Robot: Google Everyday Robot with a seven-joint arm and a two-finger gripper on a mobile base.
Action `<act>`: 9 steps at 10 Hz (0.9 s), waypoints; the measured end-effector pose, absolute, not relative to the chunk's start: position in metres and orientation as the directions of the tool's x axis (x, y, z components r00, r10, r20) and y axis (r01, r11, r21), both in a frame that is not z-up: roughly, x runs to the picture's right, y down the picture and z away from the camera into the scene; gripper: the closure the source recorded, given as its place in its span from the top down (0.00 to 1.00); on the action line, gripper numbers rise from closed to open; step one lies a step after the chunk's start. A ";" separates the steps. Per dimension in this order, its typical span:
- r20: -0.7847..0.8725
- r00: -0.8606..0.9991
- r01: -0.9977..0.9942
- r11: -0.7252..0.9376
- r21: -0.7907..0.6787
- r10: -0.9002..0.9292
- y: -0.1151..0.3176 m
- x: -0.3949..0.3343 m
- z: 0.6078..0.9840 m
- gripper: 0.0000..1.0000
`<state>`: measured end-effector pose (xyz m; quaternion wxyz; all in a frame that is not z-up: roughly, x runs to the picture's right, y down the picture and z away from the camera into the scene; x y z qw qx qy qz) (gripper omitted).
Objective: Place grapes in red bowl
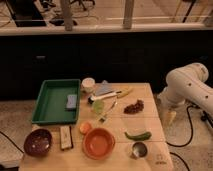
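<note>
The grapes, a small dark red-purple bunch, lie on the wooden table right of its middle. The red bowl, wide and orange-red, stands at the front centre, with nothing visible inside. My gripper hangs off the table's right edge, below the white arm, about level with the grapes and a short way to their right. It is open and holds nothing.
A green pepper and a small steel cup sit right of the red bowl. A dark purple bowl is front left. A green tray holds a blue sponge. A white cup, utensils and small foods crowd the middle.
</note>
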<state>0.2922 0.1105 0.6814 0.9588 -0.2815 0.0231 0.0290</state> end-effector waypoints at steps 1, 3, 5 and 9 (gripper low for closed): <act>-0.060 0.997 -0.068 0.840 -0.539 0.043 0.111 0.292 0.681 0.80; -0.061 0.997 -0.068 0.840 -0.539 0.042 0.111 0.292 0.681 0.80; -0.060 0.997 -0.068 0.840 -0.538 0.042 0.110 0.292 0.681 0.80; -0.002 0.998 0.046 0.846 -0.531 -0.055 0.099 0.279 0.710 0.80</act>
